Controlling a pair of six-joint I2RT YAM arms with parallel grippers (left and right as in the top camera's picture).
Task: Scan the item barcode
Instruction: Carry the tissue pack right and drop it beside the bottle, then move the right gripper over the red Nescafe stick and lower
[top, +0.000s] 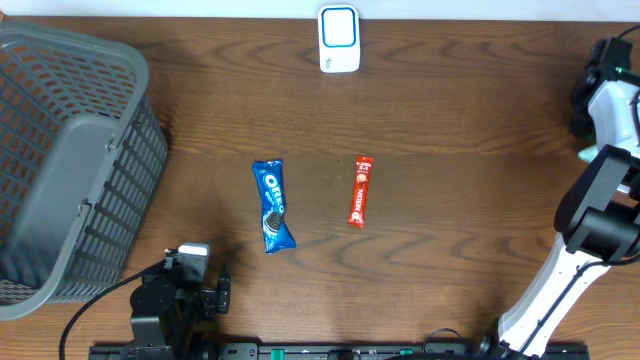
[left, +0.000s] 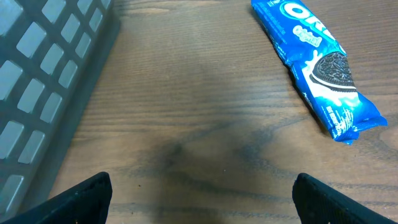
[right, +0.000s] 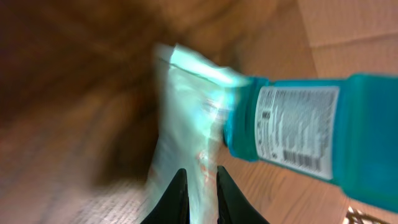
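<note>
Though right wrist view blurs, right hand (right: 200, 193) narrow, grip unclear; left hand (left: 199, 202) wide, tips cropped.

Wooden table (top: 460, 120); grey basket (top: 120, 190) at left; white scanner (top: 339, 38) at far edge. Oreo pack (top: 272, 205) and red bar (top: 361, 191) lie mid-table, side by side, apart.

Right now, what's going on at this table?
A two-arm robot is set up to scan item barcodes, but nothing is at the scanner. An Oreo pack and a red snack bar lie untouched mid-table, with a grey basket at the left side. The left gripper hovers wide open and empty near the Oreo pack. The right gripper is off at the far right, fingers nearly together by a blurry pale packet and a teal bottle; whether it grips anything is unclear.
</note>
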